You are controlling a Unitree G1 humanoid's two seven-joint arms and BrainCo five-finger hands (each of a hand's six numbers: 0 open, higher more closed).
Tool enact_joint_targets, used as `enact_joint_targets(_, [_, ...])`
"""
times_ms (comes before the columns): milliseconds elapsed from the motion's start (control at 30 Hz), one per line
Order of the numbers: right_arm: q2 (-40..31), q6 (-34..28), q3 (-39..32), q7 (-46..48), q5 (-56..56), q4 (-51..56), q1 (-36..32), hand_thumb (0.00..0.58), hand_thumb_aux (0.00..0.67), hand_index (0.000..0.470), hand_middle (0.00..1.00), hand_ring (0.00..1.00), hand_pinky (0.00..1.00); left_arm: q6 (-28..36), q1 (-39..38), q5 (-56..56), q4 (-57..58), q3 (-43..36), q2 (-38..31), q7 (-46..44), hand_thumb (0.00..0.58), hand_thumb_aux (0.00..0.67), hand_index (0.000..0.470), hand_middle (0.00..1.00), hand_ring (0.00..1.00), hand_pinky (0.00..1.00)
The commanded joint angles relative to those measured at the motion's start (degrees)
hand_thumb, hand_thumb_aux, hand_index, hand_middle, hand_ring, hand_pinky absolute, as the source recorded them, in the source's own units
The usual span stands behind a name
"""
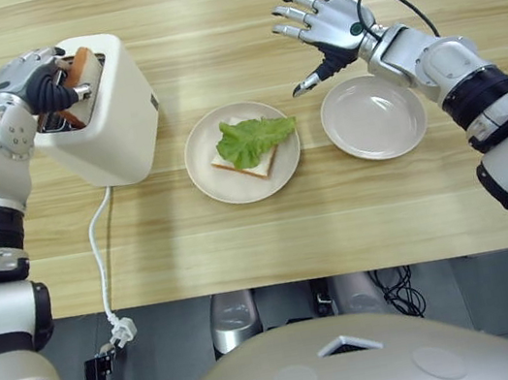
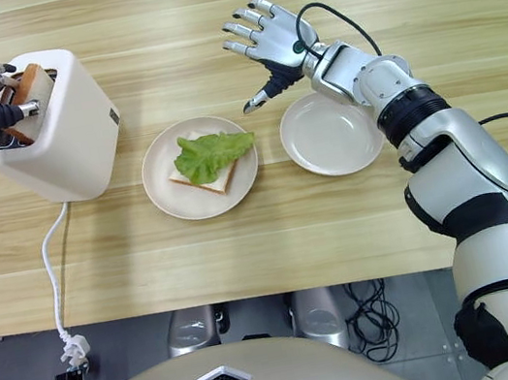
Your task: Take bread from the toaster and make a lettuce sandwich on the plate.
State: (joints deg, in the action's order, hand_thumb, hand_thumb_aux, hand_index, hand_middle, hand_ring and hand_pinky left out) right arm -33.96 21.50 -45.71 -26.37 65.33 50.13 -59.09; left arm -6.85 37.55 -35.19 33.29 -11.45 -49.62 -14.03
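Observation:
A cream toaster [image 1: 117, 111] stands at the left of the wooden table, with a slice of bread [image 1: 81, 71] sticking up from its slot. My left hand [image 1: 46, 84] is over the slot, its dark fingers curled around that slice. On the middle plate [image 1: 204, 171] lies another bread slice [image 1: 266, 164] with a green lettuce leaf [image 1: 251, 137] on top. My right hand [image 1: 321, 23] hovers open, fingers spread, above the table just behind the empty right plate [image 1: 374, 117].
The toaster's white cord [image 1: 102, 266] runs off the front table edge, its plug [image 1: 121, 329] hanging below. Bare wood stretches across the back of the table [image 1: 205, 21] and along the front.

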Motion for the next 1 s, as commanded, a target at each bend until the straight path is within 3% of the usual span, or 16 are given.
enact_joint_targets(33, [0.5, 0.12, -0.06, 0.38, 0.76, 0.9, -0.57, 0.0, 0.0, 0.0, 0.0, 0.0, 0.0, -1.17, 0.58, 4.57, -1.05, 3.24, 0.67, -0.22, 0.58, 0.67, 0.46, 0.0, 0.0, 0.0])
enact_joint_targets(267, [1.18, 0.2, 0.02, 0.32, 1.04, 1.77, -0.88, 0.0, 0.0, 0.0, 0.0, 0.0, 0.0, -1.3, 2.26, 13.64, -2.38, 9.59, 1.44, -3.22, 0.58, 0.67, 0.46, 0.0, 0.0, 0.0])
enact_joint_targets(300, [1.27, 0.17, 0.04, 0.36, 1.11, 1.84, -0.9, 0.0, 0.0, 0.0, 0.0, 0.0, 0.0, -1.28, 2.33, 14.03, -2.45, 9.95, 1.15, -3.49, 0.58, 0.67, 0.46, 1.0, 1.0, 1.0])
enact_joint_targets(700, [1.68, -0.03, 0.1, 0.1, 1.15, 2.66, -1.0, 0.0, 0.0, 0.0, 0.0, 0.0, 0.0, 2.63, 4.47, 27.69, -2.56, 16.95, 4.28, -10.88, 0.58, 0.67, 0.46, 1.0, 1.0, 1.0])
enact_joint_targets(1000, [2.22, -0.15, 0.1, -0.42, 1.1, 3.41, -1.09, 0.0, 0.0, 0.0, 0.0, 0.0, 0.0, 3.95, 8.23, 32.3, -2.4, 20.66, 5.43, -8.48, 0.58, 0.67, 0.46, 1.0, 1.0, 1.0])
